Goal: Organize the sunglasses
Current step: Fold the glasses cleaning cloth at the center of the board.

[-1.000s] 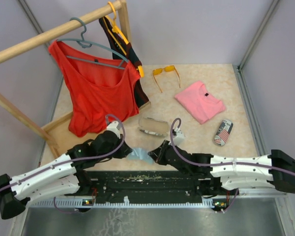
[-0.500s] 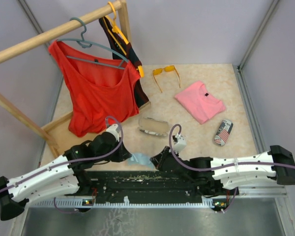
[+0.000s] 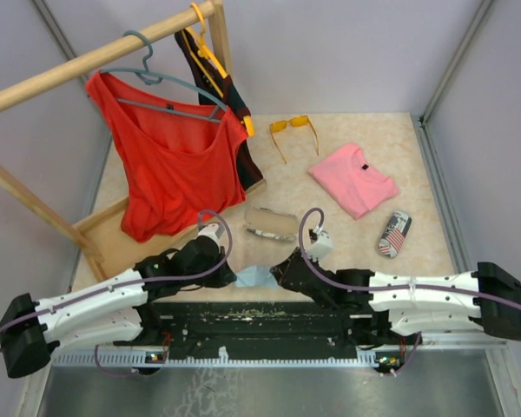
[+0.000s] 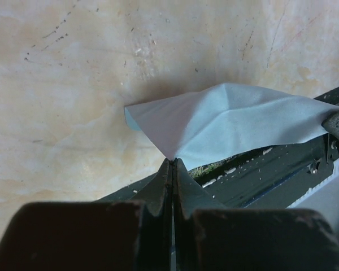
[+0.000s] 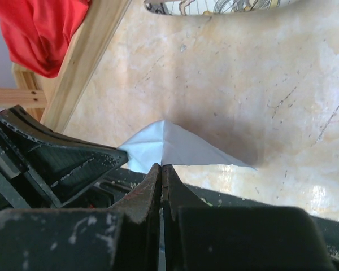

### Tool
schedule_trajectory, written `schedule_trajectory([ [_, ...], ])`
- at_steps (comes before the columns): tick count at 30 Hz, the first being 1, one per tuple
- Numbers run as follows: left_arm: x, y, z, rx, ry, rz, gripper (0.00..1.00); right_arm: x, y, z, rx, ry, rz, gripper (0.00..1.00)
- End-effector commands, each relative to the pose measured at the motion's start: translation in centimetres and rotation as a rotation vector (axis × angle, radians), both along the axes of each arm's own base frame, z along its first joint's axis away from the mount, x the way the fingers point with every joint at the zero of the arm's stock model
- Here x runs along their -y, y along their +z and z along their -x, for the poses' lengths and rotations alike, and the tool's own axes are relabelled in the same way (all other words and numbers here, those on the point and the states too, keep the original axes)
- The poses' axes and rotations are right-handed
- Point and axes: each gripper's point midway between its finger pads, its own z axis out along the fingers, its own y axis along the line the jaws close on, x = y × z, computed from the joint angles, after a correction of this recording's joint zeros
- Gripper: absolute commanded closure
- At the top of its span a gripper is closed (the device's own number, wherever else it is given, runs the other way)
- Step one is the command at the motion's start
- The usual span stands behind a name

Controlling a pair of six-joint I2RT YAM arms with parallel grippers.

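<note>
The sunglasses with orange-yellow lenses lie unfolded at the back of the table, far from both arms. A light-blue cloth hangs stretched between the two grippers at the near table edge. My left gripper is shut on one corner of the cloth, its jaws pressed together at the fold. My right gripper is shut on the opposite corner of the cloth, tips closed.
An open patterned glasses case lies just beyond the grippers, and a flag-patterned case lies to the right. A folded pink shirt sits mid-right. A wooden rack with a red top fills the left side.
The left arm has moved down a little and the right wrist has shifted slightly. The cloth stays pinched between both grippers, now pulled tauter.
</note>
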Motion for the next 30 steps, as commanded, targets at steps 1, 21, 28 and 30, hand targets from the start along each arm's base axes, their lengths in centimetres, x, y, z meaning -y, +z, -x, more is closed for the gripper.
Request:
schedule_trajectory([
  [1, 0.8, 0.3, -1.6, 0.068, 0.016, 0.014, 1.0, -0.5, -0.1, -1.0, 0.012, 0.025, -0.018, 1.0],
  [21, 0.6, -2.2, -4.3, 0.081, 0.039, -0.059, 1.0, -0.4, -3.8, -2.8, -0.037, 0.037, 0.035, 1.0],
  [28, 0.6, -3.2, -4.1, 0.068, 0.019, -0.066, 1.0, -0.3, -5.4, -2.6, -0.066, 0.035, 0.053, 1.0],
  [30, 0.5, -3.5, -4.0, 0.063, 0.015, -0.07, 1.0, -0.2, -5.5, -2.6, -0.068, 0.027, 0.055, 1.0],
])
